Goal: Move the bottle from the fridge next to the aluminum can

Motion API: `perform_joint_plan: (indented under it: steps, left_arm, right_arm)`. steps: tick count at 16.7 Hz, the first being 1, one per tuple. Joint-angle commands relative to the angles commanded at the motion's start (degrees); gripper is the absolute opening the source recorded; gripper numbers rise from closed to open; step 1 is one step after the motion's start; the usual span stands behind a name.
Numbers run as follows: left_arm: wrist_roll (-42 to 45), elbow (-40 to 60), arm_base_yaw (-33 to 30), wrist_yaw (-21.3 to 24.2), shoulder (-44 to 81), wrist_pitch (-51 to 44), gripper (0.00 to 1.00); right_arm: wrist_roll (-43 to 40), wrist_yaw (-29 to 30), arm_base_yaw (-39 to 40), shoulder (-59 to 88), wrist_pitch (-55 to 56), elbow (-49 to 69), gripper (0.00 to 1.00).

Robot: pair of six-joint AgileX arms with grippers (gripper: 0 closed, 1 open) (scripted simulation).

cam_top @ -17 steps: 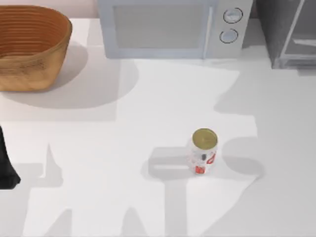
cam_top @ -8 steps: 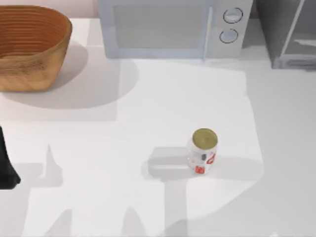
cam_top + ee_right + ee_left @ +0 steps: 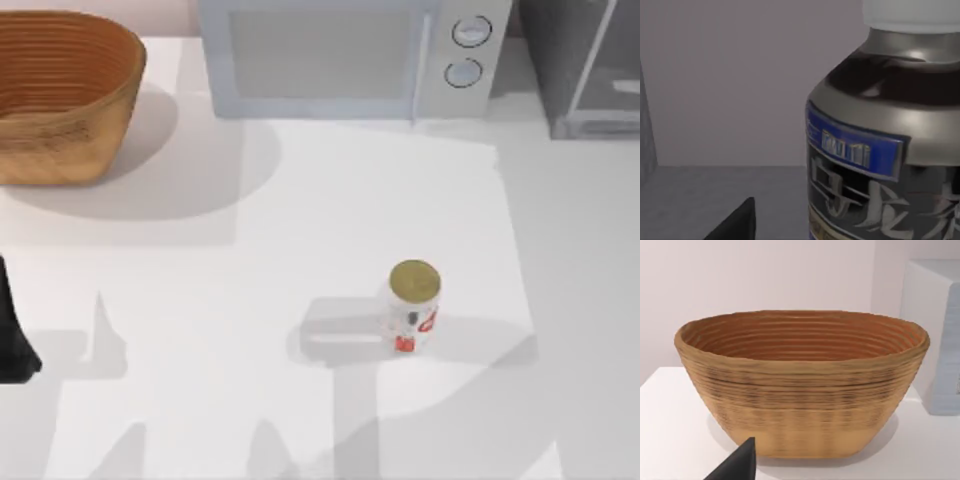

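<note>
The bottle [image 3: 885,145] stands very close in the right wrist view, with a white cap, a dark neck and a grey-blue label. It is on the grey floor inside the fridge [image 3: 585,65], which stands at the table's back right corner. A dark part of my right gripper [image 3: 735,225] shows just beside the bottle. The aluminum can [image 3: 413,305] stands upright in the middle right of the table, white with red marks and a gold top. My left arm [image 3: 12,340] is parked at the table's left edge, and a part of my left gripper [image 3: 737,465] faces the basket.
A woven brown basket [image 3: 60,95] sits at the back left. A pale microwave [image 3: 345,55] with two round dials stands at the back middle, next to the fridge. The white table [image 3: 250,330] lies open around the can.
The arm shadows on the right side of the table have shifted toward the front right. The can, the basket and the left arm have not moved.
</note>
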Motion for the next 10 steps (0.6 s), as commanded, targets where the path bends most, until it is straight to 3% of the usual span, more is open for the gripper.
perform_joint_plan:
  steps: [5, 9, 10]
  left_arm:
    - [0.0, 0.0, 0.0, 0.0, 0.0, 0.0, 1.0]
    - [0.0, 0.0, 0.0, 0.0, 0.0, 0.0, 1.0]
    - [0.0, 0.0, 0.0, 0.0, 0.0, 0.0, 1.0]
  right_arm:
    - [-0.04, 0.91, 0.87, 4.72, -4.22, 8.94, 1.0]
    - [-0.05, 0.97, 0.94, 5.02, -4.51, 9.49, 1.0]
    - [-0.05, 0.97, 0.94, 5.02, -4.51, 9.49, 0.92]
